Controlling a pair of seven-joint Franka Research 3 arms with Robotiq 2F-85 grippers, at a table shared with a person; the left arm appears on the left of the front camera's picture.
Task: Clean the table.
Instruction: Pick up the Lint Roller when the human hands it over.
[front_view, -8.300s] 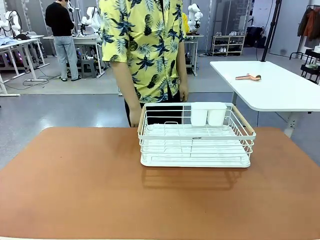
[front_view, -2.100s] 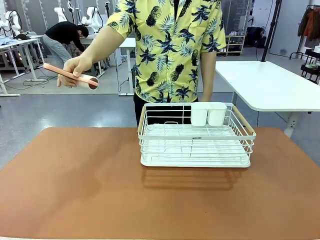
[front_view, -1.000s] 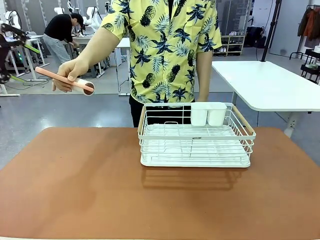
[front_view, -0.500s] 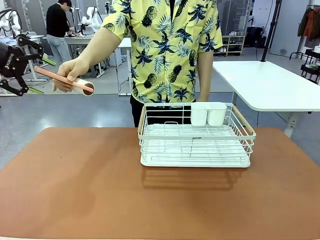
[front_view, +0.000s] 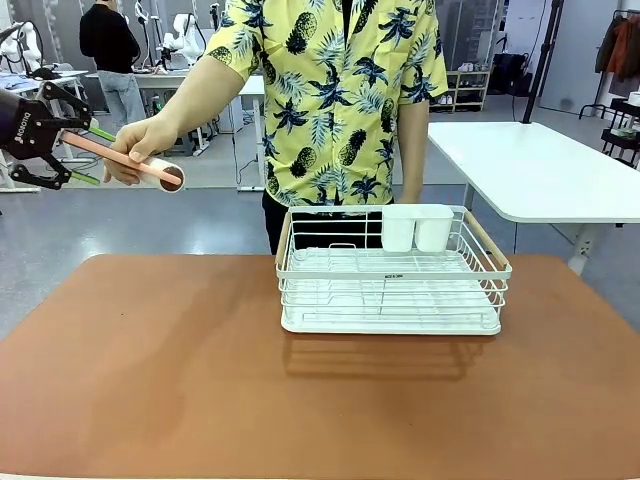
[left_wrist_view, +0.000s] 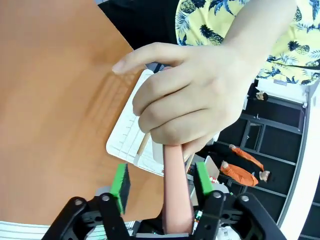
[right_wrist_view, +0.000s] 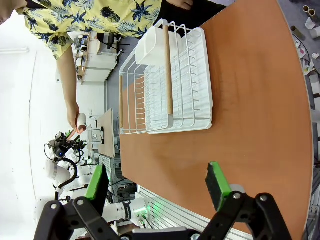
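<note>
Left gripper (front_view: 88, 153) has its jaws narrowed about the pink handle of a roller (front_view: 166, 177) held out by a person's hand (front_view: 140, 140); I see both pads clear of it; right gripper (right_wrist_view: 157, 186) hangs, jaws wide, over the terracotta table (front_view: 150, 370) bearing a dish rack (front_view: 390, 270).

The roller's (left_wrist_view: 176, 185) head showed beside the hand — the left gripper's (front_view: 93, 155) arm ran off the front view's edge.

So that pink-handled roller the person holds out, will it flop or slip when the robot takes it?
Probably stiff: the pink-handled roller juts straight from the person's hand without sagging. Likely light, since one hand carries it. Its handle looks smooth between the green pads of the left gripper, so it might pivot, the roll end dipping.
</note>
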